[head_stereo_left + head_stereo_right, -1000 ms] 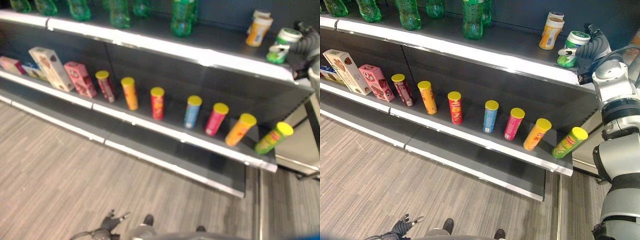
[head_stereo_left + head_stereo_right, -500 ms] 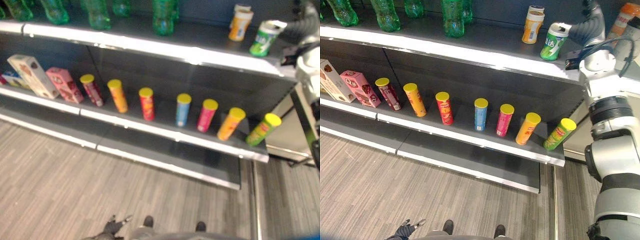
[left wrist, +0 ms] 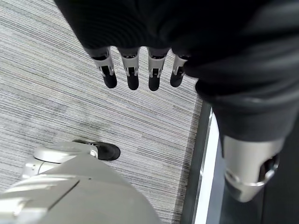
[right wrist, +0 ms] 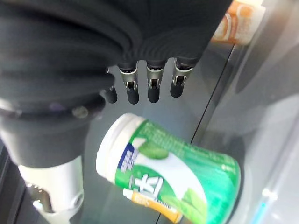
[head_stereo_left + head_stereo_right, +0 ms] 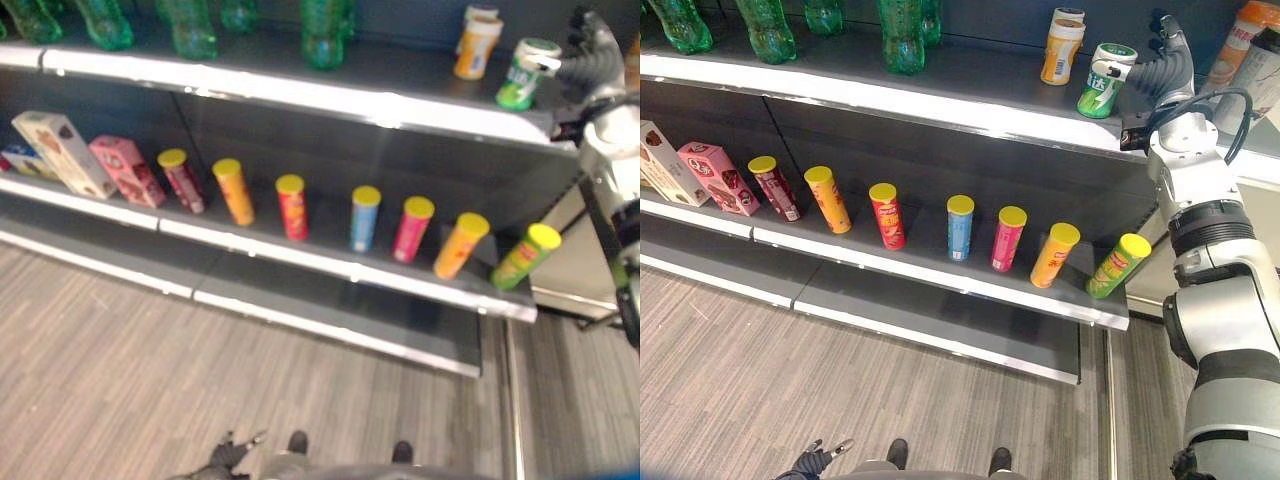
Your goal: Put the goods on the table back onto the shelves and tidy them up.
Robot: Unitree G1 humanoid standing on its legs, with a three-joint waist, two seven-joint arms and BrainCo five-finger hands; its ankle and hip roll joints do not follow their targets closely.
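Right eye view showed the right hand (image 5: 1165,62) up at the right end of the top shelf (image 5: 940,95), fingers straight and apart, just beside a green tub (image 5: 1105,80) standing there. Placing looked done. Next, it probably needed to back away without knocking it.

The right arm (image 5: 1220,290) is silver-grey, with rounded segments and dark joint rings. A dark ribbed cover wraps the right hand (image 5: 1160,72). Its silver fingers (image 4: 154,88) end in dark tips.
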